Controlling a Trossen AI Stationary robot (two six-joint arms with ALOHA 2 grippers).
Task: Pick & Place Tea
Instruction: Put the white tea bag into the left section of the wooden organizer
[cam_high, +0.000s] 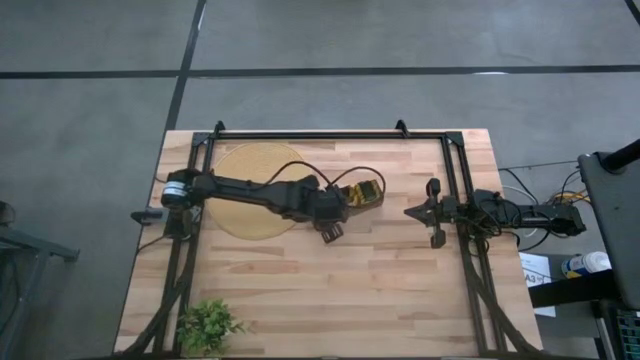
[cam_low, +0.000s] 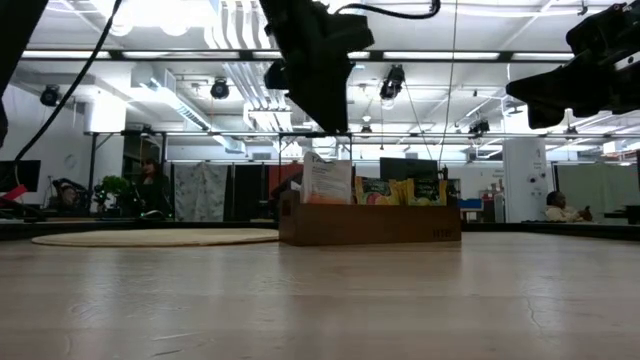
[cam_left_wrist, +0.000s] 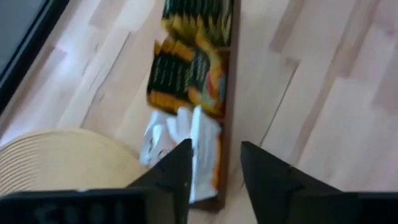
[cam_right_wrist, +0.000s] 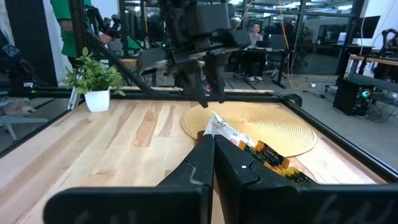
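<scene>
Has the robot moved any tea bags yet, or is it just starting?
Just starting, it seems. Done: nothing visible; the round woven mat shows no tea on it. In hand: the left gripper hangs open and empty just above the white tea sachets at the end of the wooden tray. Left: every sachet seen sits in the tray. The right gripper waits shut at the table's right.

A pale wooden table (cam_high: 330, 300) fills the centre of the high view, edged by a black frame (cam_high: 330, 133); a round woven mat (cam_high: 245, 215) lies on it at upper left; a long brown wooden tray (cam_low: 370, 223) stands just beside the mat's right edge, at the middle of the low view; a small leafy plant (cam_high: 208, 325) in a white pot sits at the lower left corner of the table; a seated person (cam_low: 558, 207) shows far right in the low view's background; grey floor (cam_high: 400, 40) spreads across the top of the high view.
</scene>
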